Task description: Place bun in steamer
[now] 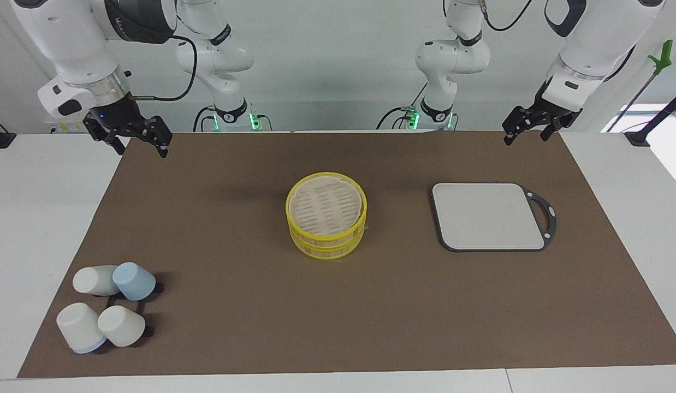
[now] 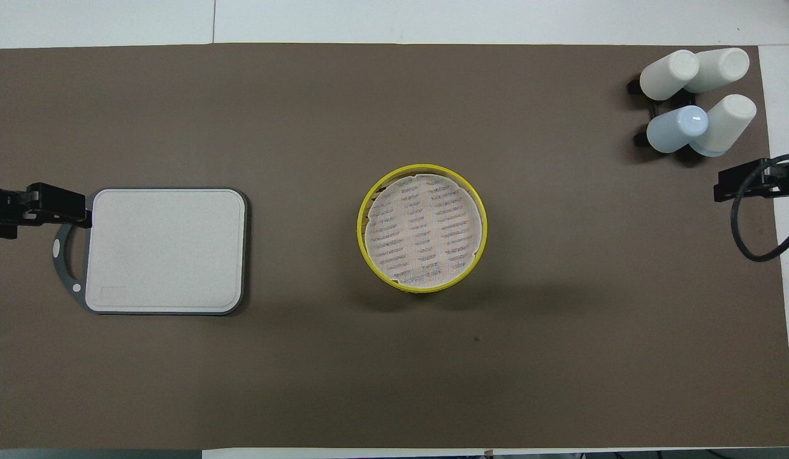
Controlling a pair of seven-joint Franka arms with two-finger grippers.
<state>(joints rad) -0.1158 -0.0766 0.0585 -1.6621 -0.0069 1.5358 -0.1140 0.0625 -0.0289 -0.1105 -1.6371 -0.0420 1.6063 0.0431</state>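
Right now both of my arms wait raised, one at each end of the brown mat (image 1: 250,305). My left gripper (image 1: 531,126) hangs over the middle of the mat's edge at the left arm's end, its black fingers spread apart and holding nothing; in the overhead view it covers the handle end of the grey square board with a dark rim and a looped handle (image 2: 168,250). My right gripper (image 1: 131,137) hangs over the middle of the mat's edge at the right arm's end, fingers likewise spread and empty. The round yellow-rimmed bamboo-style steamer (image 1: 326,219) stands upright at the middle of the mat, two tiers stacked, with a pale printed paper liner showing on top. The board lies flat beside it toward the left arm's end, well apart from it. A cluster of four tumbled cups (image 2: 697,99), three white and one pale blue, rests on a small black rack at the mat's corner farther from me, toward the right arm's end. No bun shows in either view.
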